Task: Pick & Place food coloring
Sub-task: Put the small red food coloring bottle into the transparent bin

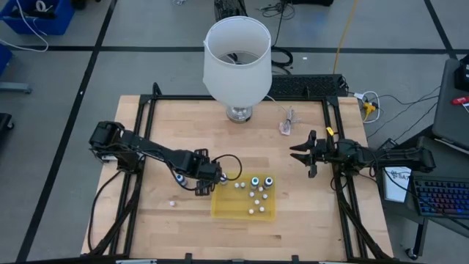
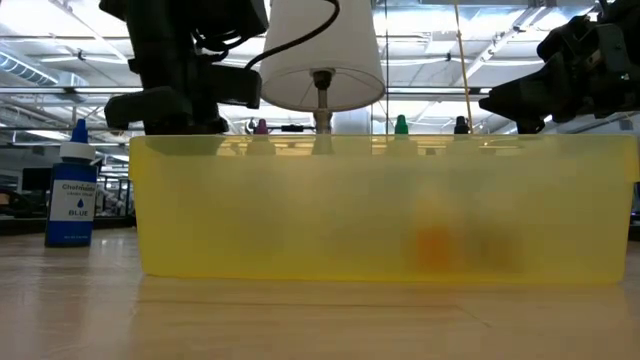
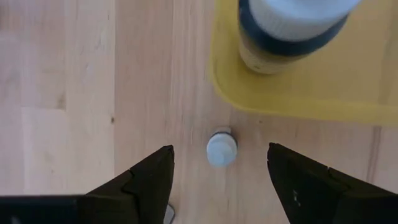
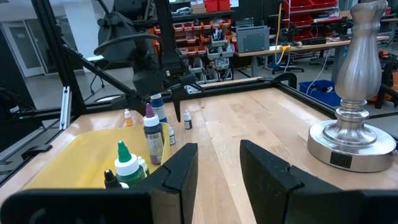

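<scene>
My left claw [image 3: 219,180] hangs open over a tiny blue food coloring bottle with a pale cap [image 3: 221,149], standing on the wood just beside the yellow plastic tray [image 3: 348,93]. I must center it, then squeeze gently.

My high camera looks straight down on the whole table [image 1: 183,154]. My low one sits at tabletop height, close against the yellow tray [image 2: 385,210] at six o'clock. Both wrist cameras share that tray [image 3: 348,87].
</scene>
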Available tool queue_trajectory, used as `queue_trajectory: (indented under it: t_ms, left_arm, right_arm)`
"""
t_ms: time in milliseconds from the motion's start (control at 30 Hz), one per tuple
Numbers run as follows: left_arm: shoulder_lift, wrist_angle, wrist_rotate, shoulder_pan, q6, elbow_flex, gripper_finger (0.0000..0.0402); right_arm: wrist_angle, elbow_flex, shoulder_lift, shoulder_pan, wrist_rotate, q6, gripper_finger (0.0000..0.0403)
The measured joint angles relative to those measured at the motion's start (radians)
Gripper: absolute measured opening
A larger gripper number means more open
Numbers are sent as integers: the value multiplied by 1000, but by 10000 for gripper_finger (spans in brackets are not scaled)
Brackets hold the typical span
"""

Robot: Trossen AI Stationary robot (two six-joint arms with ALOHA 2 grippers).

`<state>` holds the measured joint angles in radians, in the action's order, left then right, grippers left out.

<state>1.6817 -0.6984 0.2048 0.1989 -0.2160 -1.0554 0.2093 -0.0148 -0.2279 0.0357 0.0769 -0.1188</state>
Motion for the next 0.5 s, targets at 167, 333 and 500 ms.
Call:
queue_trajectory:
  t_ms: [167,333,500]
  left_arm:
    - [8,16,0,0,2,0,246]
    - [15,28,4,0,0,0,248]
    - [32,41,5,-1,-3,0,246]
  right_arm:
    - [0,0,0,0,0,0,112]
    - [0,0,0,0,0,0,112]
    - [0,0,0,0,0,0,112]
